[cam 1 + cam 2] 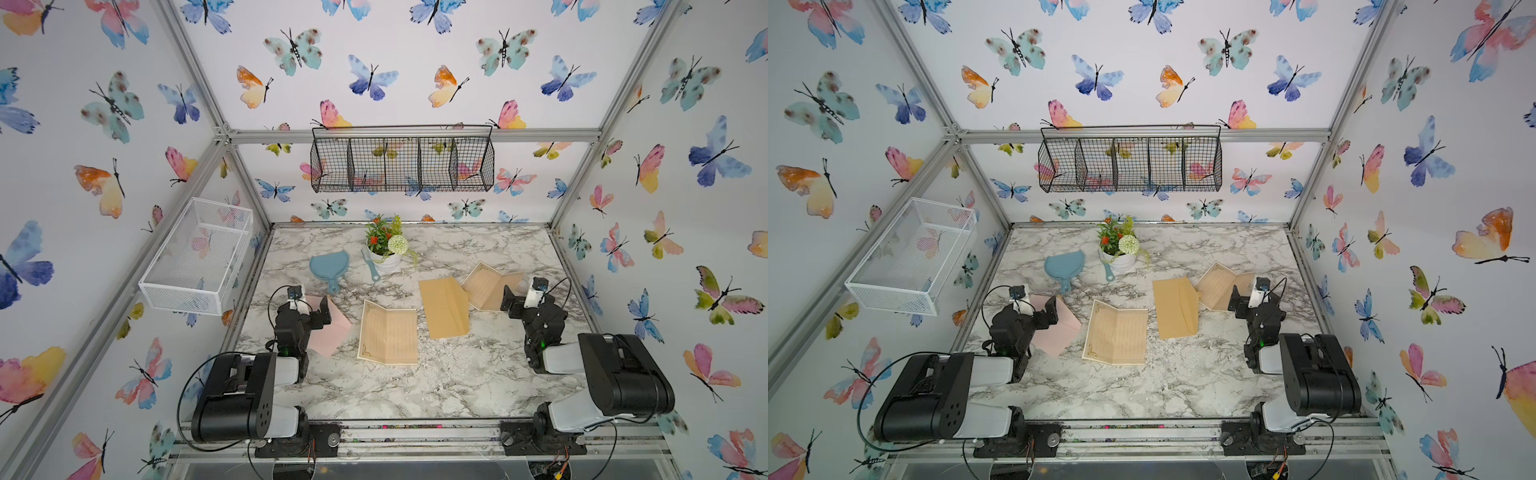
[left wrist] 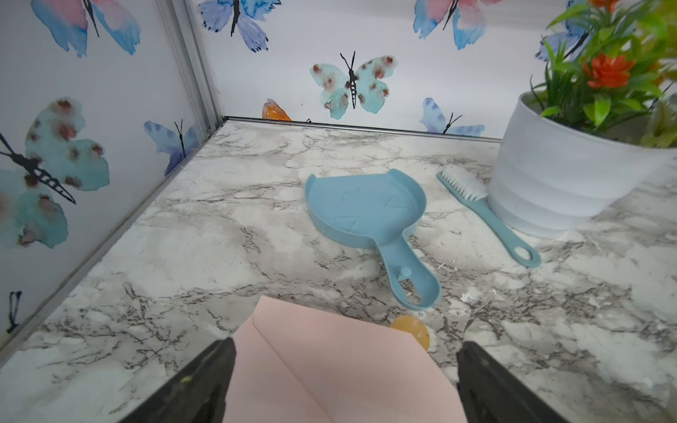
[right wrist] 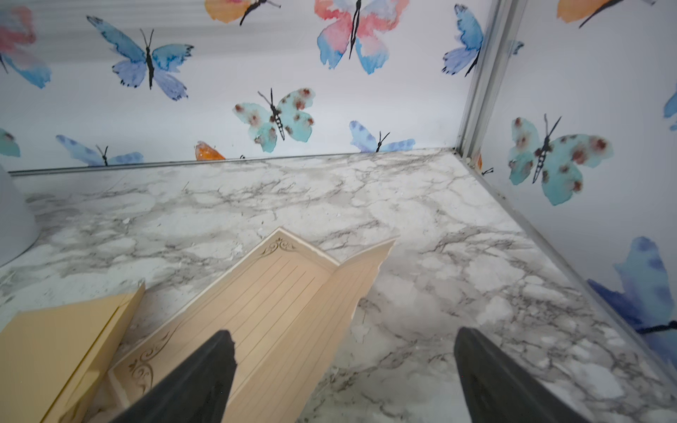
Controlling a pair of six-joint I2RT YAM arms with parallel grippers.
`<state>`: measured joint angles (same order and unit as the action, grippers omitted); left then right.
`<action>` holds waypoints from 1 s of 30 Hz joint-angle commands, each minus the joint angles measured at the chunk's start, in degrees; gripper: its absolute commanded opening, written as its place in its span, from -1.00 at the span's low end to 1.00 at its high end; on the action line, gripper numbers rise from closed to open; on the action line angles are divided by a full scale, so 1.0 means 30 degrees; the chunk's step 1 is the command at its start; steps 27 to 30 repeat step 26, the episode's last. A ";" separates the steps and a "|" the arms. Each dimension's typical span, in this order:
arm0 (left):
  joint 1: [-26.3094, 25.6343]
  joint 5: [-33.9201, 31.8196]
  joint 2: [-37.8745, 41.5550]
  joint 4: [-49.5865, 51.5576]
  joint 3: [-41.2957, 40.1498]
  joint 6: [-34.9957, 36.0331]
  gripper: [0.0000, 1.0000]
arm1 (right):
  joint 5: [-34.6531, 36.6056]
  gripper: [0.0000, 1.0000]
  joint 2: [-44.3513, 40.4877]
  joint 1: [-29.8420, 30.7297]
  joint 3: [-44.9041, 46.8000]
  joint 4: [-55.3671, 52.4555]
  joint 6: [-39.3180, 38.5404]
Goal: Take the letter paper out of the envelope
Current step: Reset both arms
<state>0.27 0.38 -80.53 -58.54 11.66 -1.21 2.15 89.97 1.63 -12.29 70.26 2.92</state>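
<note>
While both pincers hang spread wide and empty, you have the pink envelope (image 2: 329, 373) lying flat directly beneath the left pincer (image 2: 344, 348), between its fingers (image 2: 198, 381), and a creased letter paper (image 3: 278, 293) partly under the right pincer (image 3: 344, 340), the tan envelope (image 3: 62, 348) just beside that sheet on the inward side. A second letter paper (image 1: 388, 336) lies well apart from both, between the arms. Whether anything is inside the pink envelope cannot be told. Your likely trouble: a straight-down close by the left pincer would pinch both walls together and trap any sheet within, or drag the envelope across the table (image 1: 457, 386); the right could crumple the sheet's raised fold.
</note>
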 commanded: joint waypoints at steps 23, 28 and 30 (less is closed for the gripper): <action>-0.0091 0.0380 -0.0010 -0.0642 0.0248 0.0357 0.97 | -0.1420 0.97 0.0243 0.0160 -0.1106 -0.1074 -0.0973; -0.0091 0.0357 -0.0013 -0.0642 0.0235 0.0375 0.97 | -0.1450 0.96 0.0197 0.0160 -0.1013 -0.1006 -0.0974; -0.0091 0.0357 -0.0013 -0.0642 0.0235 0.0375 0.97 | -0.1450 0.96 0.0197 0.0160 -0.1013 -0.1006 -0.0974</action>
